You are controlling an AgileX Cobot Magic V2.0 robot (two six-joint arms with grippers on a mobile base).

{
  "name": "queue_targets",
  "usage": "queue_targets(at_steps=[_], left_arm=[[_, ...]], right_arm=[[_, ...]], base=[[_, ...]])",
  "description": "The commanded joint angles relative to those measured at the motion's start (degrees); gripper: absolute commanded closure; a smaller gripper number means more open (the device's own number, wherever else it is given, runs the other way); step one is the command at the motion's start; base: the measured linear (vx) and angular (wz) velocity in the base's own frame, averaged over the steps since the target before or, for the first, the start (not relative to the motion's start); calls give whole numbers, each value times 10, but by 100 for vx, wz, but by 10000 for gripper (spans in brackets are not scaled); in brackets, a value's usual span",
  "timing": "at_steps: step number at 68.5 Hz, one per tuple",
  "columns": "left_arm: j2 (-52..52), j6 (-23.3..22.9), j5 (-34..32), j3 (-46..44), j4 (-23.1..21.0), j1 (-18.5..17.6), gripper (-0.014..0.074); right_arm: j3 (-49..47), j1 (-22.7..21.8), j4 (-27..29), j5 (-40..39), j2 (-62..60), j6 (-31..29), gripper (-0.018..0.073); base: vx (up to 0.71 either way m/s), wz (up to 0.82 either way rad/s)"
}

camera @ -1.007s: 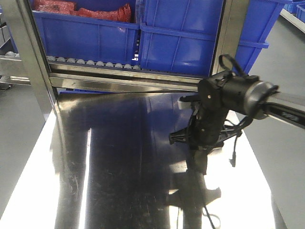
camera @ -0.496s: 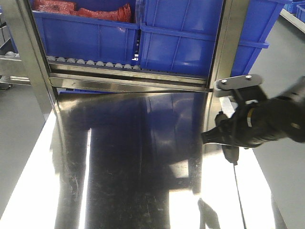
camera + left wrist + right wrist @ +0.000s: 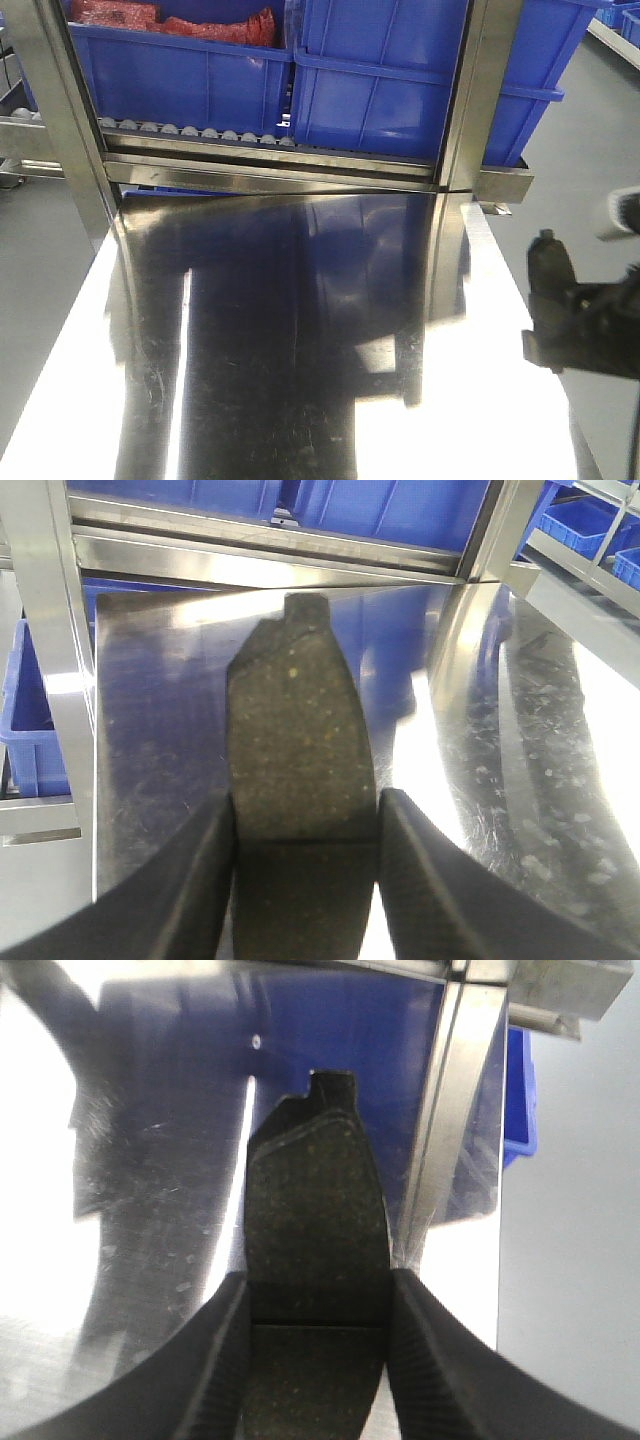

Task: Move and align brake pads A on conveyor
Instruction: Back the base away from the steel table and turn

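One brake pad A (image 3: 298,730) tight between left fingers (image 3: 190,890), another pad (image 3: 315,1230) between right fingers (image 3: 205,1360); right arm (image 3: 585,325) seemingly farther right now.

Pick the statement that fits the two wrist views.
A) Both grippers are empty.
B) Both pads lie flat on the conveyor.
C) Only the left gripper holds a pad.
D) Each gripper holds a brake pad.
D: the left pad sits clamped in the left gripper, and the right pad sits clamped in the right gripper.
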Motion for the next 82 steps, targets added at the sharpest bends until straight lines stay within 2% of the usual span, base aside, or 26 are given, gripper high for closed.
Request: queue_targets(at_steps=[1,22,32,82], left_arm=[[7,-1,-52,-15,5,-2,603],[7,-1,-52,-15,5,-2,603],[7,-1,-52,-15,5,-2,603],[7,-1,-52,-15,5,-2,603]], right_arm=[[21,-2,-9,-65,-57,0,564],[138,-2,-10,-164,-231,-2,564],[148,-2,-10,-167,-282,-2,564],[148,-2,-11,-163,-301,-2,564]], base=[[0,0],[0,0],[0,0],[0,0]])
